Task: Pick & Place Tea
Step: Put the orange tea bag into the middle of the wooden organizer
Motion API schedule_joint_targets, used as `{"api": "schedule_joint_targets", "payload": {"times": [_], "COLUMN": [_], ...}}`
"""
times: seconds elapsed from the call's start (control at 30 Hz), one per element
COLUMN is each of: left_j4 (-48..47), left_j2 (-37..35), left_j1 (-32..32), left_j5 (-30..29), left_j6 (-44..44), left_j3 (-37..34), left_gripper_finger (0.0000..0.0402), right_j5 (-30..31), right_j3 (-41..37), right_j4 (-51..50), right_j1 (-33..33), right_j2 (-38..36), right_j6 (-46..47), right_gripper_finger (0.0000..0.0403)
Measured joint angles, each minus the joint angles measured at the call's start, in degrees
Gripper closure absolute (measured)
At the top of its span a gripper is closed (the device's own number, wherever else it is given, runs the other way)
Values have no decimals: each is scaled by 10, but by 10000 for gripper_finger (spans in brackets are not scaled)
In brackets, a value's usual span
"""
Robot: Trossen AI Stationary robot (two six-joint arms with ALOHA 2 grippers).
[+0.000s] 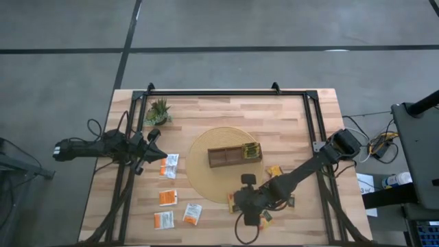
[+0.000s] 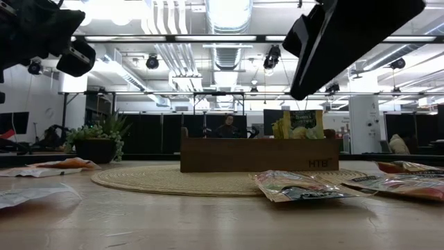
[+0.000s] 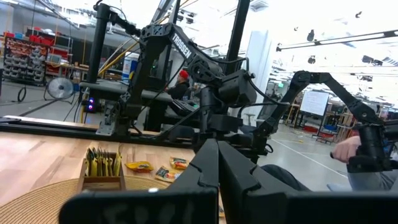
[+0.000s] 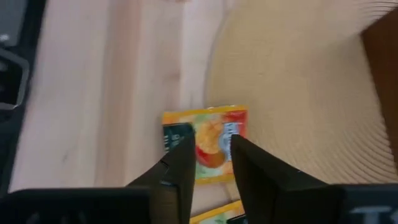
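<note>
One orange sachet (image 4: 206, 145) lies just beyond the right claw (image 4: 209, 163), whose parted fingers should straddle it squarely before closing.

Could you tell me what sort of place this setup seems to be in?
Probably a robotics lab or workshop in a large industrial hall: exposed ceiling ducts, a bare concrete floor around the wooden table, and other robot rigs standing beyond it.

tray (image 2: 260, 154) on mat (image 2: 173, 182) | sachets (image 2: 295, 186) foreground | plant (image 2: 97, 142) possibly potted
</note>
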Motion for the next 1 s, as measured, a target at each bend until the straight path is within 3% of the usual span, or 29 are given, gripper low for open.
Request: {"api": "schedule_joint_targets", "payload": {"times": [0.33,0.6,0.83,1.0], "left_j4": [0,0,-1,-1], "left_j2": [0,0,0,0], "left_j1": [0,0,0,0], "left_j5": [0,0,0,0], "left_j6": [0,0,0,0], "left_j3": [0,0,0,0], "left_gripper_finger": [402,402,402,402], "right_j5": [13,-42,-133,-138], "right_j3": [-10,-4,23,33], "right_j4": [1,2,2,-19], "right_j1": [-22,-52,-83,-89], "right_j2": [4,68,109,109], "right_j6": [41,24,1,0], "right_gripper_finger": [208,165,175,218]}}
